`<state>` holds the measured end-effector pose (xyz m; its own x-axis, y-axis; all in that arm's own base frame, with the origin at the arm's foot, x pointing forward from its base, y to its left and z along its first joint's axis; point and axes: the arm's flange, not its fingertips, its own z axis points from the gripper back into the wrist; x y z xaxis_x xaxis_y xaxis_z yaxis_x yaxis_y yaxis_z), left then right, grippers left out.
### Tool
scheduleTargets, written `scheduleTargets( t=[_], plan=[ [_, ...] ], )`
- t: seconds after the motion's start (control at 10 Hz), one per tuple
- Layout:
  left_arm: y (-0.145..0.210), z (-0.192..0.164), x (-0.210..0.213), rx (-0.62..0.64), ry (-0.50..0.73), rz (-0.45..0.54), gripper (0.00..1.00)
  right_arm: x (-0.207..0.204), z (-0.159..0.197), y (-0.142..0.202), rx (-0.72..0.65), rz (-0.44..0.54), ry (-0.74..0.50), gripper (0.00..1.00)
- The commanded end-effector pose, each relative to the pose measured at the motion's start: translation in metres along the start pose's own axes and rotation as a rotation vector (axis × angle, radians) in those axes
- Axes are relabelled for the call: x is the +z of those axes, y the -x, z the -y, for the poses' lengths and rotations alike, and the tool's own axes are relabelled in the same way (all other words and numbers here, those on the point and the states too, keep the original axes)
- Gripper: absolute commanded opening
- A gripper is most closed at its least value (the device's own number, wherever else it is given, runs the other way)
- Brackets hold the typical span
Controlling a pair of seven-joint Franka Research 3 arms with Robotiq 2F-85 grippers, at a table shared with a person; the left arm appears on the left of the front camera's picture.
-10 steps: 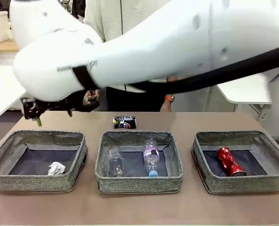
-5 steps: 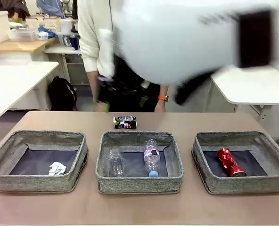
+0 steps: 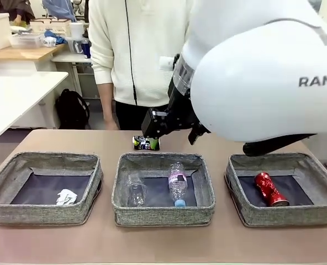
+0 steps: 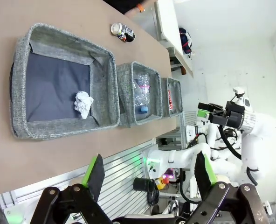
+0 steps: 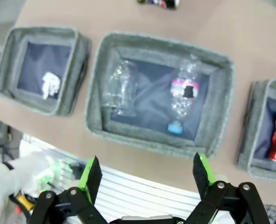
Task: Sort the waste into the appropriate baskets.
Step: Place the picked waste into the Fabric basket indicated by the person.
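Three grey woven baskets sit in a row on the brown desk. Left basket holds a crumpled white paper ball on its dark bottom. Middle basket holds a clear plastic cup lying on its side and, just beside it, a clear pink-labelled bottle with its blue cap toward the robot. Behind this basket, apart from its far wall, a crushed dark multicoloured can lies on the bare desk, near the person in a cream sweater standing at the far edge. Right basket holds a crushed red can.

Left tool hangs off the desk's near-left side, its fingers spread wide with nothing between them. Right arm crosses the middle high above the desk; the right tool looks down on the middle basket, its fingers likewise wide apart and holding nothing.
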<state>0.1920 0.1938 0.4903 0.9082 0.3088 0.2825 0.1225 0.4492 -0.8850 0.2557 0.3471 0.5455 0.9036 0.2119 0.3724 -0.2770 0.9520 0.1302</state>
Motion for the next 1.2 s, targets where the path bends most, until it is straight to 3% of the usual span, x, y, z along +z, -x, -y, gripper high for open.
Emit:
scheduleTargets(
  t=[0.0, 0.1, 0.4, 0.5, 0.7, 0.8, 0.9, 1.1],
  plan=[
    [0.0, 0.0, 0.0, 0.0, 0.0, 0.0, 1.0, -0.004, 0.006, 0.003, -0.019, -0.009, 0.005, 1.0],
    [-0.017, 0.0, -0.022, 0.043, 0.034, 0.017, 1.0, -0.006, 0.04, -0.01, -0.094, -0.046, -0.131, 1.0],
    [-0.04, 0.015, -0.114, -0.039, 0.097, -0.048, 1.0, -0.001, 0.143, -0.002, -0.249, -0.087, -0.46, 1.0],
    [-0.044, 0.02, -0.138, -0.051, 0.104, 0.006, 1.0, -0.001, 0.177, 0.006, -0.276, -0.065, -0.577, 1.0],
    [-0.049, 0.027, -0.173, -0.019, 0.171, -0.007, 1.0, -0.003, 0.243, 0.028, -0.183, -0.104, -0.925, 1.0],
    [-0.053, 0.028, -0.191, 0.021, 0.185, -0.001, 1.0, -0.005, 0.277, 0.043, -0.204, -0.105, -1.06, 1.0],
    [-0.049, 0.027, -0.2, -0.005, 0.217, -0.166, 1.0, -0.009, 0.303, 0.059, -0.229, -0.077, -1.155, 1.0],
    [-0.042, 0.028, -0.219, 0.025, 0.243, -0.292, 1.0, -0.017, 0.349, 0.081, -0.28, -0.016, -1.29, 1.0]
  ],
)
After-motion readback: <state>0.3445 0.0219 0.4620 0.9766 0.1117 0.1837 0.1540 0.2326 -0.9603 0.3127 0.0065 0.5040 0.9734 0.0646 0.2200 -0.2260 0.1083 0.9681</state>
